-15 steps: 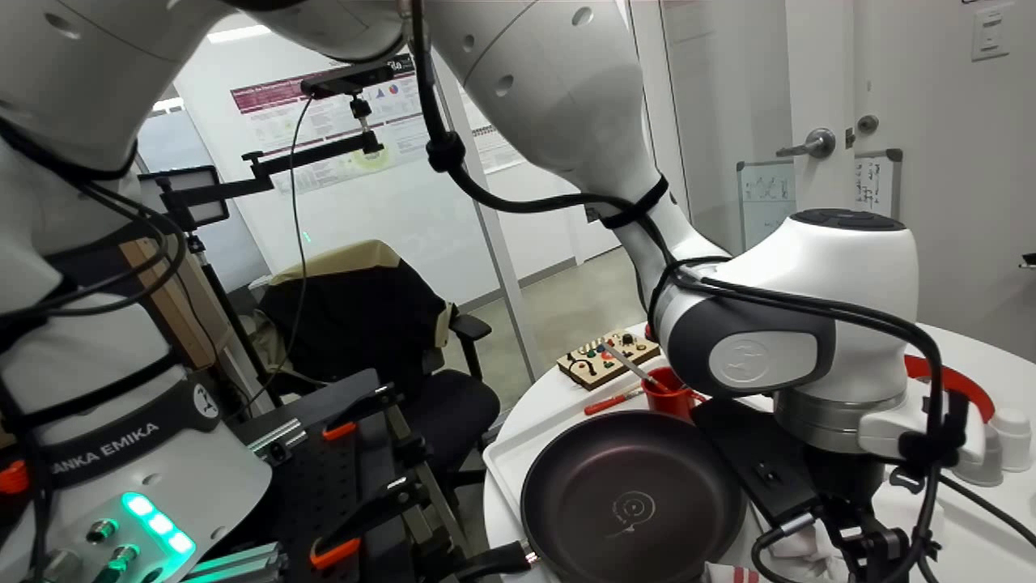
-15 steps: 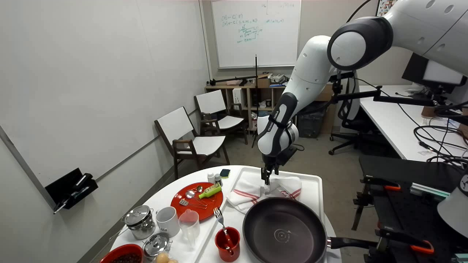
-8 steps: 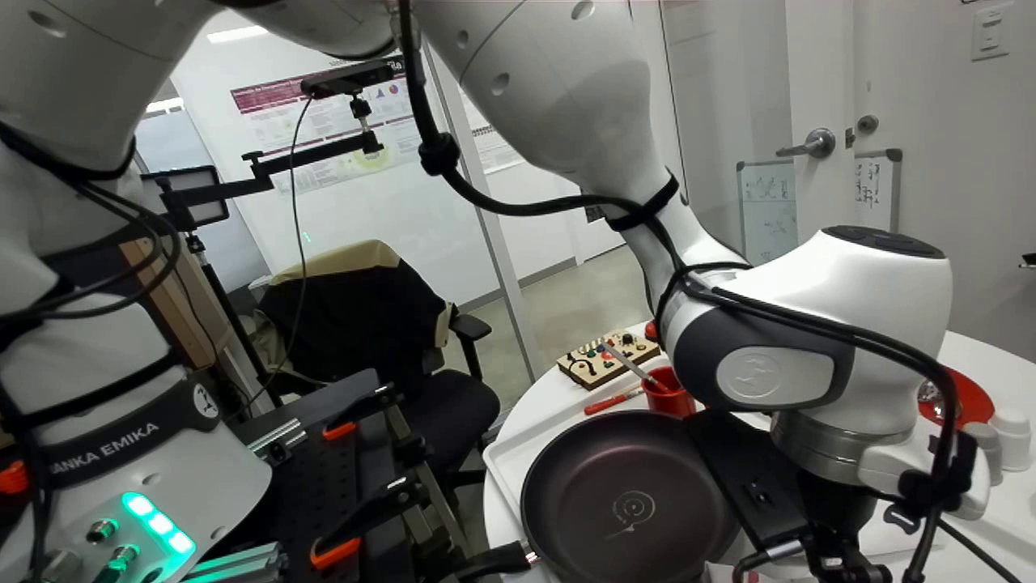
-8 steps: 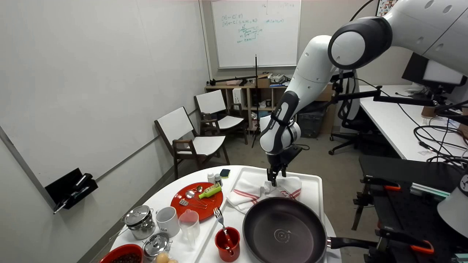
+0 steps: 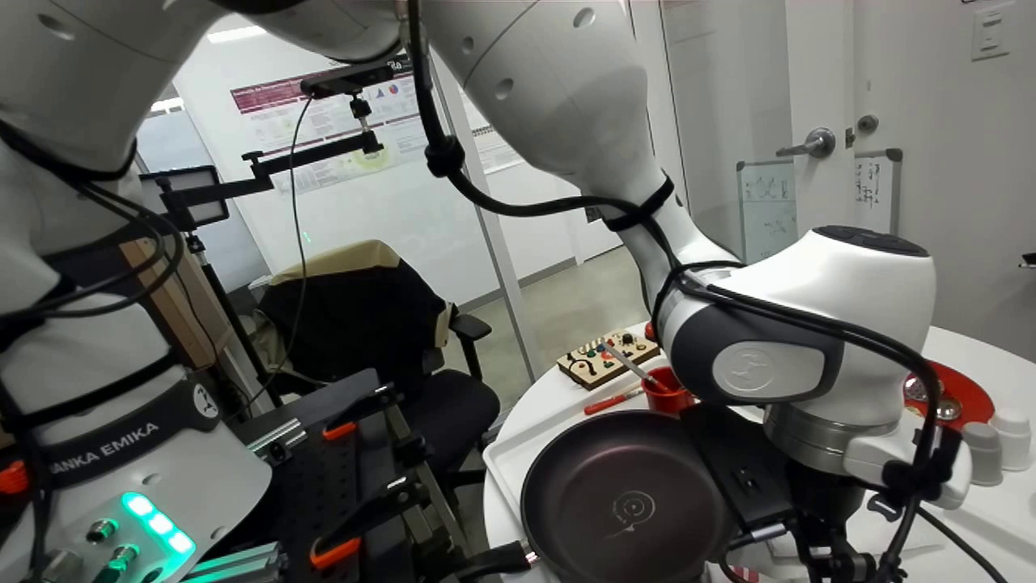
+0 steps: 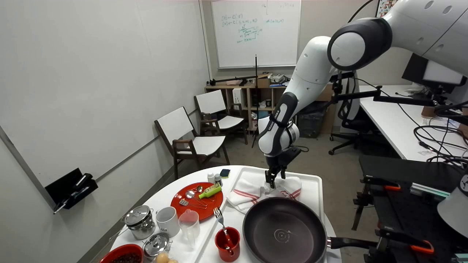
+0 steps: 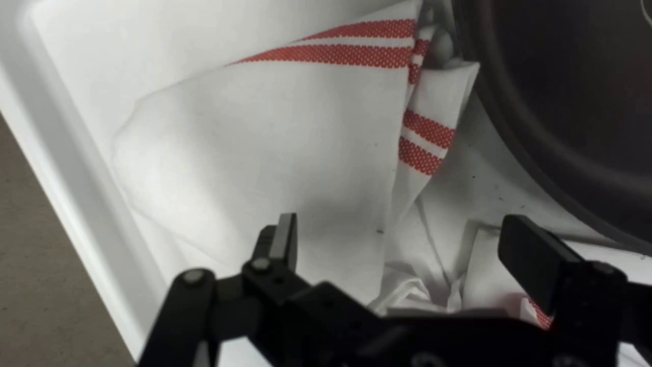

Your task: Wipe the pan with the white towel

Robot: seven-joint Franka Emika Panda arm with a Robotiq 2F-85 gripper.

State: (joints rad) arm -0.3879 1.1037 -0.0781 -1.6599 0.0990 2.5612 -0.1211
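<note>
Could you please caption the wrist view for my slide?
Open gripper over the red-striped white towel, which lies beside the black pan.

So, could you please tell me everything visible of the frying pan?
The frying pan is round and black, metal by its look, with a low rim and a pale circular emblem inside. Its black handle, joined by a bright collar, reaches past the tray. It sits open side up on the white tray beside the striped towel; whether the towel touches it is unclear.
</note>
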